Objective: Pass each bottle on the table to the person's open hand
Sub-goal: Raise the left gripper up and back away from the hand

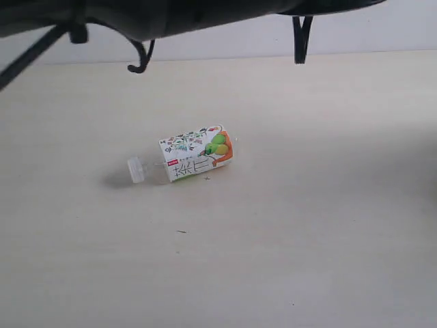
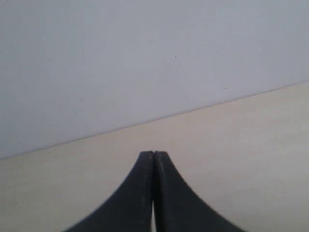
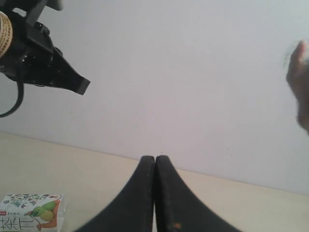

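- Left gripper (image 2: 153,155): jaws closed, tips pressed together, nothing held. It faces the table (image 2: 251,145) edge and the wall (image 2: 145,58).
- Right gripper (image 3: 155,159): jaws closed, tips touching, empty.
- Bottle (image 1: 191,158): clear, with a white fruit label. It lies on its side near the table centre, apart from both grippers. The cap (image 1: 136,169) points to the left of the exterior view.
- Hand (image 3: 300,82): blurred, at the edge of the right wrist view, well apart from the bottle.
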